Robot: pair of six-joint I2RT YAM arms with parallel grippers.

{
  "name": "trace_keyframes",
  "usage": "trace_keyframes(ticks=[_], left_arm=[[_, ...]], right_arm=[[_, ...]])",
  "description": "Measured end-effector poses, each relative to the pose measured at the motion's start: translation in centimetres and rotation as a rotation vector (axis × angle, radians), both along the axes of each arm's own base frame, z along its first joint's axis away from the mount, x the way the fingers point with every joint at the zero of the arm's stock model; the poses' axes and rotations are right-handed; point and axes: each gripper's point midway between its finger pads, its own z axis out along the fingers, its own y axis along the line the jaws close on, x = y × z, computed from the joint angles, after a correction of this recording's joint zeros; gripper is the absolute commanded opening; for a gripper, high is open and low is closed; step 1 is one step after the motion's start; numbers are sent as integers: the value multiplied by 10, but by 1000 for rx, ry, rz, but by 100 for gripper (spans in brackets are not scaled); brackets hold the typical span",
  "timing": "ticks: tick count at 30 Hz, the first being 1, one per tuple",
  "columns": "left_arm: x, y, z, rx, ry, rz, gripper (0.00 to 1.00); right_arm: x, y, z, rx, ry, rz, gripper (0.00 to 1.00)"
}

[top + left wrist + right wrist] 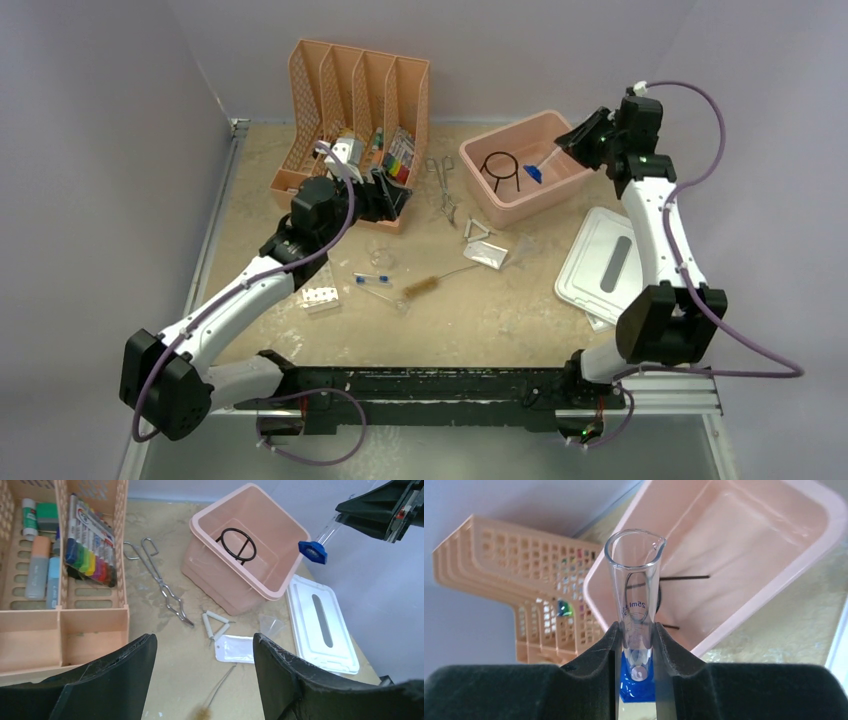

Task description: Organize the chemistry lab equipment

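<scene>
Right gripper (635, 630) pinching blue-based measuring tube (634, 575), long axis straight ahead; tub (769, 587) just beyond, below fingertips.

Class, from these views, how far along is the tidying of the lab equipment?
Done: the wire ring lies in the pink tub. In hand: the right end effector grips a measuring cylinder near that tub. To do: tongs, wire triangle, brush and tube rack lie on the table; the left end effector is open, empty.

"25ml" printed on wall of clear blue-based tube (634, 580), graduation lines beneath. Nothing else legible.
</scene>
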Motion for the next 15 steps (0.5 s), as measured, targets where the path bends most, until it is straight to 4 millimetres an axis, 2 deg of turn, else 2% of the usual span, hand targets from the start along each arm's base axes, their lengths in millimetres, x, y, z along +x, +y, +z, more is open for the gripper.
trace_keyframes(ticks=[3,9,12,15], left_arm=[[1,8,-2,27,-2,33,69],[0,29,-19,121,11,110,69],[-4,41,-36,176,36,145,69],[-5,50,-47,214,56,172,69]], right_arm=[[15,-19,-12,-16,56,-68,19],[45,-21,-61,-15,198,-66,19],[47,-20,-88,-11,271,-69,19],[48,-20,-100,4,303,-82,19]])
